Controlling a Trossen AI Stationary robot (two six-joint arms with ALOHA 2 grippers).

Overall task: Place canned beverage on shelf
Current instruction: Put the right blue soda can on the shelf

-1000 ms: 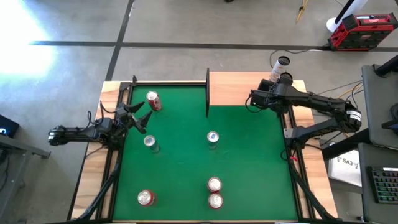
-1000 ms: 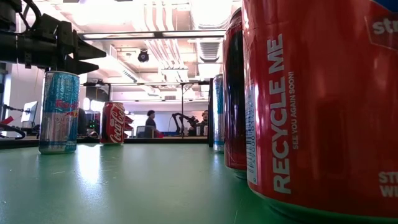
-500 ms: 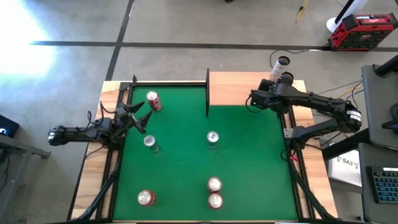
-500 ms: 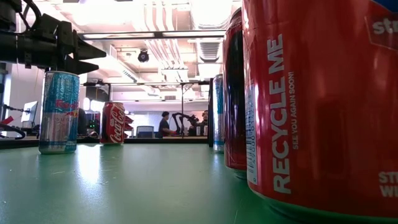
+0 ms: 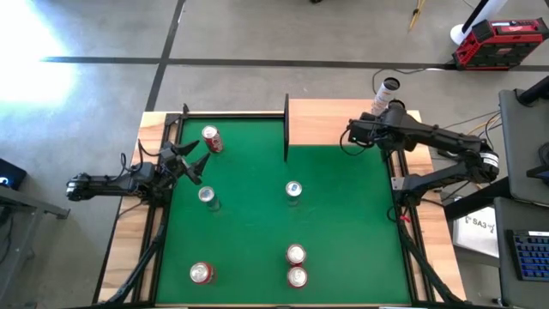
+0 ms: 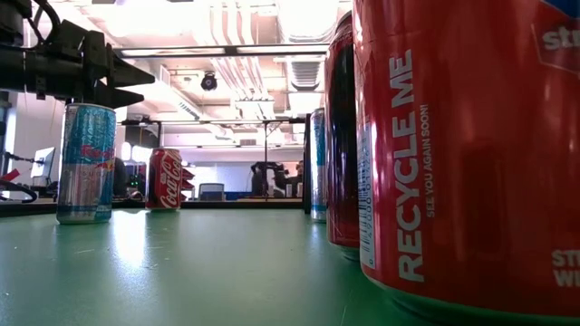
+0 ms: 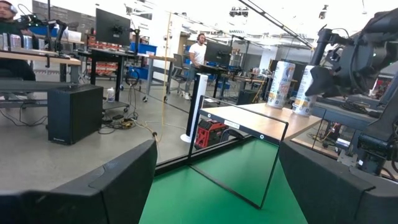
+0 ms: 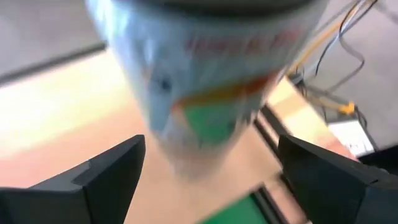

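Note:
The shelf [image 5: 330, 120] is a light-wood board at the table's far right. Two pale cans [image 5: 386, 93] stand on its right end; they also show in the left wrist view [image 7: 292, 87]. My right gripper [image 5: 364, 129] hovers open just short of one pale can [image 8: 205, 81], a finger on either side [image 8: 112, 171], not touching it. My left gripper [image 5: 193, 159] is open and empty at the table's left edge, above and beside a blue-silver can [image 5: 207, 197]; it also shows in the low view [image 6: 86, 68].
On the green felt [image 5: 249, 232] stand a red cola can [image 5: 211, 139], two blue cans [image 5: 293, 190], two red cans [image 5: 296, 264] near the front and a red one [image 5: 201, 273] at front left. A black post [image 5: 286, 129] edges the shelf's left side.
My right arm has shifted a little toward the table's front edge. The cans have not moved. A person in the room beyond the table has walked across.

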